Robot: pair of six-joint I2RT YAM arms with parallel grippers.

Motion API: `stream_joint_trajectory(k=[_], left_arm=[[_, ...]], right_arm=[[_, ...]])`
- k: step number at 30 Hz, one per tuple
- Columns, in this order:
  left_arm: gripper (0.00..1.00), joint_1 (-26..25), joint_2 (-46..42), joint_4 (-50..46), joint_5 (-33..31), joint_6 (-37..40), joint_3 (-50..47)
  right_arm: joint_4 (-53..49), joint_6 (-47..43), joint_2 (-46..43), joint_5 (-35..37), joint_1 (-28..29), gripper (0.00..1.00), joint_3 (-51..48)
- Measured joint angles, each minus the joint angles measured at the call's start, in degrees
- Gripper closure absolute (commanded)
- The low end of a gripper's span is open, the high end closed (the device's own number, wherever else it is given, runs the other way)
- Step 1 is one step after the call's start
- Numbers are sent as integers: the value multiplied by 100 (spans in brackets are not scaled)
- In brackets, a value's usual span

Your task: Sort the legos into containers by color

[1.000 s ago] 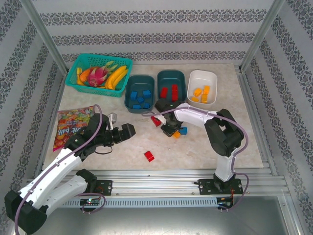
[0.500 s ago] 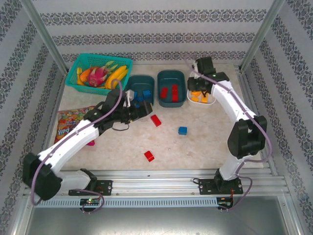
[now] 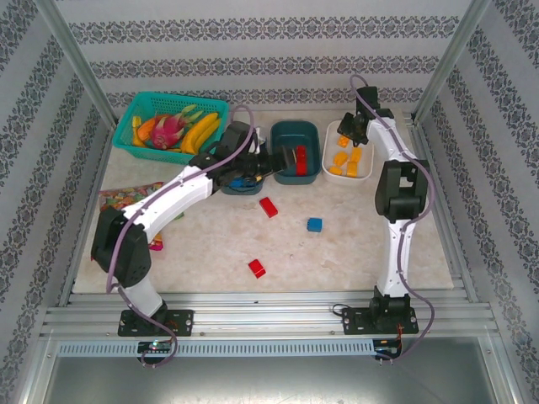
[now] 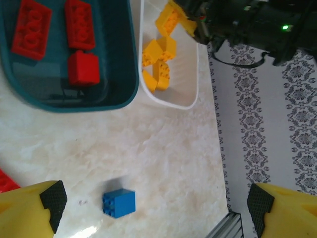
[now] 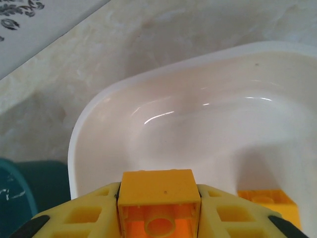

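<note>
An orange-yellow brick is clamped between the yellow fingers of the right gripper. It is held above the far end of the white tub, which stands at about 1 o'clock on the table. More orange-yellow bricks lie inside that tub, toward its near end. Just beside it, at its 9 o'clock, stands the middle teal tub with three red bricks in it. At 9 o'clock again stands the left teal tub, partly hidden by the left arm, with blue bricks showing inside. Three bricks lie loose on the table. A red brick is just at 6 o'clock of the gap between the teal tubs, and a blue brick lies at 4 o'clock of that red one. A second red brick lies at 6 o'clock of the first, nearer the arm bases. The left gripper reaches across the left teal tub toward the middle one. Its fingers are spread wide with nothing between them, and in its wrist view the blue brick lies on the table below. At 10 o'clock on the table stands a lighter teal mesh basket of toy fruit. A colourful candy bag lies at 9 o'clock, partly under the left arm.
</note>
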Motion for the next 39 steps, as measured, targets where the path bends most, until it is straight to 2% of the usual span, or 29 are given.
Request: stream_joint_trajectory(k=[6, 12, 16, 18, 23, 31, 35, 39], left_arm=[[4, -118, 426, -4, 0, 22, 691], [4, -262, 527, -116, -11, 107, 988], [4, -308, 527, -306, -17, 155, 997], [3, -317, 527, -422, -20, 173, 997], [4, -446, 527, -831, -92, 334, 997], [9, -1062, 813, -1821, -518, 667, 1029], [11, -1373, 1217, -2144, -763, 708, 1049], [12, -1596, 1606, -2354, -964, 702, 1088]], right_arm=[[-234, 385, 612, -170, 0, 50, 761], [-326, 603, 719, -321, 2, 42, 780], [-339, 603, 621, -323, 15, 40, 713], [-295, 581, 267, -299, 42, 40, 302], [66, 457, -1716, 33, 256, 39, -1670], [560, 540, -5978, 601, 1427, 36, -4898], [129, 568, -7543, 643, 1554, 34, -6092], [-772, 621, -8754, 577, 1663, 32, -6666]])
